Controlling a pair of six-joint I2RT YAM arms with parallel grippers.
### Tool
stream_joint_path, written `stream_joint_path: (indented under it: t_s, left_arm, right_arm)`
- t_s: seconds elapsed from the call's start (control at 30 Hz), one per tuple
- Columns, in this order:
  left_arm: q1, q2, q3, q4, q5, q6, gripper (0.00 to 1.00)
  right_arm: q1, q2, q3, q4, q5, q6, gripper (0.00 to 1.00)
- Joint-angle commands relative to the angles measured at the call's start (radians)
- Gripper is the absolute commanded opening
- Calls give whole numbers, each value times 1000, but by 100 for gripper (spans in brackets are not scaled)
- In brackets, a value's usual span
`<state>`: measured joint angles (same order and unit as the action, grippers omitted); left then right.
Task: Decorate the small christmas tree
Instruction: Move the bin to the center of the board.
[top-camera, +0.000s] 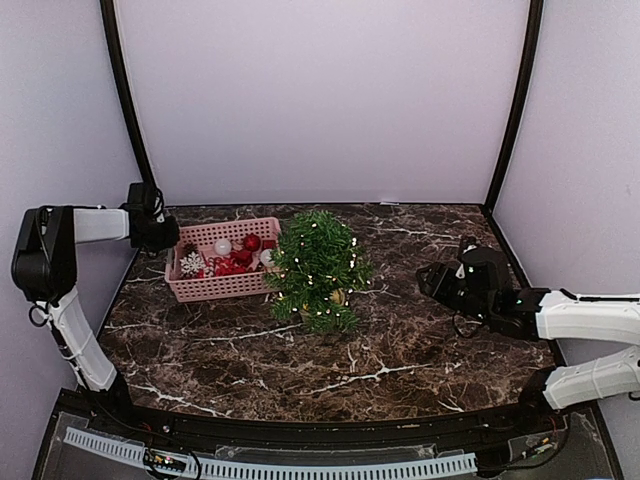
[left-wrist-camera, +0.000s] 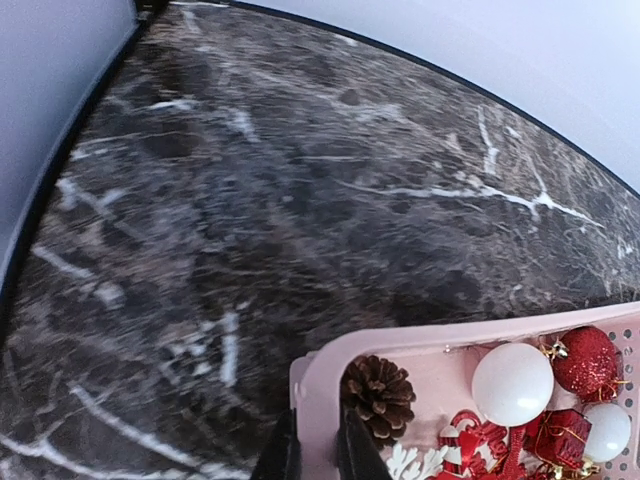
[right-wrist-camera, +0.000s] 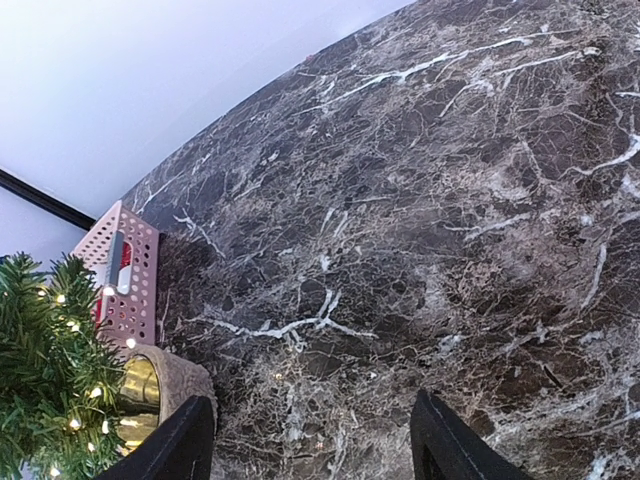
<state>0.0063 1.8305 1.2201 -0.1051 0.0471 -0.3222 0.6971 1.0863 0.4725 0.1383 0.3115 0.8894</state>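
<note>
The small christmas tree (top-camera: 317, 268), green with small lights, stands mid-table in a tan pot; it also shows in the right wrist view (right-wrist-camera: 45, 370). A pink basket (top-camera: 215, 287) of ornaments sits left of it. My left gripper (left-wrist-camera: 318, 455) is shut on the basket's left wall (left-wrist-camera: 322, 400), one finger inside by a pine cone (left-wrist-camera: 380, 396), one outside. White balls (left-wrist-camera: 512, 384) and red ornaments (left-wrist-camera: 587, 362) lie in the basket. My right gripper (right-wrist-camera: 310, 440) is open and empty above the table, right of the tree (top-camera: 432, 281).
The dark marble table (top-camera: 400, 340) has black frame posts (top-camera: 125, 95) at its back corners and lilac walls around. Some gold of the pot shows low under the tree.
</note>
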Motion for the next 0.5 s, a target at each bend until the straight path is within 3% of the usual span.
stream_joint_path:
  t_s: [0.0, 0.17, 0.47]
  left_arm:
    - [33, -187, -153, 34, -78, -49, 0]
    - [34, -392, -363, 22, -131, -111, 0]
    - [35, -642, -677, 73, -52, -268, 4]
  right_arm:
    - [-7, 24, 15, 60, -22, -52, 68]
    - [-7, 32, 14, 91, -50, -71, 68]
    - [-8, 45, -2, 130, -91, -81, 68]
